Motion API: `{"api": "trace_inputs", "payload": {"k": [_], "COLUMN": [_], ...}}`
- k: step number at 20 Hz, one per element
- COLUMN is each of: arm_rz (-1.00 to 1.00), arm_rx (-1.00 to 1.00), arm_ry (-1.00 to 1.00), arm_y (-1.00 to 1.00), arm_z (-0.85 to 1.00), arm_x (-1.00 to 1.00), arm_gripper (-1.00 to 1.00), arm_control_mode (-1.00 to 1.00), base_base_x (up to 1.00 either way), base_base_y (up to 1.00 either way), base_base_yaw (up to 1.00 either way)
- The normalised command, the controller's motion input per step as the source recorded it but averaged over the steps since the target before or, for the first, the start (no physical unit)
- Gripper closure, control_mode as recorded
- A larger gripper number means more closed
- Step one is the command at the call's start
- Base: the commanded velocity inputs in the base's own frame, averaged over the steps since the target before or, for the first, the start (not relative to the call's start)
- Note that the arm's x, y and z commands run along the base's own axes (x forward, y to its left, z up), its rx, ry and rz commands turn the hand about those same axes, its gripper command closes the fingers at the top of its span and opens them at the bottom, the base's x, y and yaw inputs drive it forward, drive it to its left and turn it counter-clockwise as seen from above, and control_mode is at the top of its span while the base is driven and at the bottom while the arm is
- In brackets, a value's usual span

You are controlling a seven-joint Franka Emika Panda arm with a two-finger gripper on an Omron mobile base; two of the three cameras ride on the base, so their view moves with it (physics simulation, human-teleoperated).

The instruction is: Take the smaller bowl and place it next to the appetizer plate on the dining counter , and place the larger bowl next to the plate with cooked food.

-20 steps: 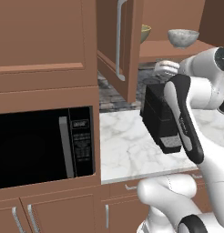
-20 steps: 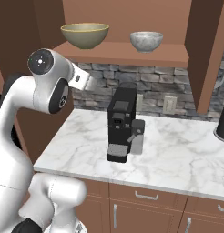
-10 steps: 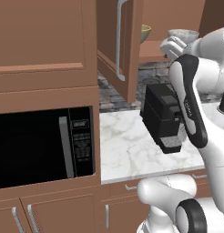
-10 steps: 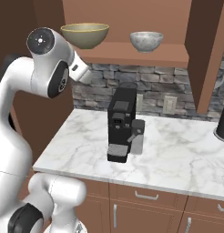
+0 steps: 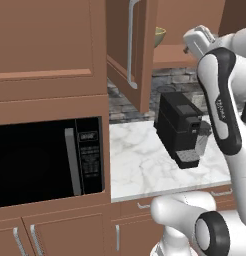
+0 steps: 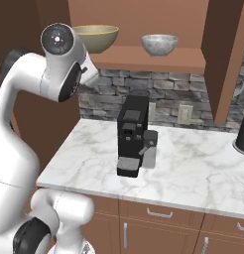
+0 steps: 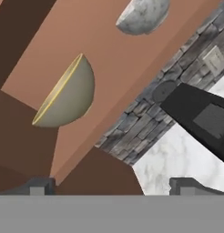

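In the right base view the white arm [image 6: 30, 129] rose along the left edge, its dark-capped joint level with the cabinet shelf [image 6: 153, 58]. Just right of that joint the larger bowl [image 6: 96, 37], olive-tan with a thin yellow rim, sat upright on the shelf. Further right on the same shelf, well apart from it, stood the smaller bowl [image 6: 159, 43], grey and speckled. Below them a black coffee machine [image 6: 132, 135] stood on the white veined counter [image 6: 193, 168], in front of a grey stone backsplash [image 6: 168, 94].

The hand view was rolled, so the shelf ran diagonally. The larger bowl [image 7: 67, 94] lay left of centre and the smaller bowl [image 7: 142, 16] at the top edge, with the coffee machine [image 7: 202, 119] at right. The gripper [image 7: 111, 186] held nothing; its two dark fingertips [image 7: 38, 185] stood spread wide apart at the bottom, well short of either bowl.

In the left base view a black microwave [image 5: 47, 162] sat at left under a closed cabinet.
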Motion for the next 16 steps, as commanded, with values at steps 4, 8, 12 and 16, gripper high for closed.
{"api": "trace_inputs", "payload": {"k": [4, 8, 12, 16], "arm_rz": [0.08, 0.05, 0.01, 0.0], "arm_rx": [0.13, 0.1, 0.01, 0.0], "arm_ry": [-0.16, -0.05, 0.01, 0.11], "arm_y": [0.23, 0.22, 0.02, 0.02], "arm_z": [0.22, 0.13, 0.15, 0.12], "arm_x": [0.06, 0.26, 0.4, 0.6], "arm_gripper": [-1.0, -1.0, -1.0, -1.0], "arm_control_mode": [-1.0, -1.0, -1.0, -1.0], "base_base_x": [0.0, 0.0, 0.0, 0.0], "base_base_y": [0.0, 0.0, 0.0, 0.0], "base_base_yaw": [0.0, 0.0, 0.0, 0.0]}}
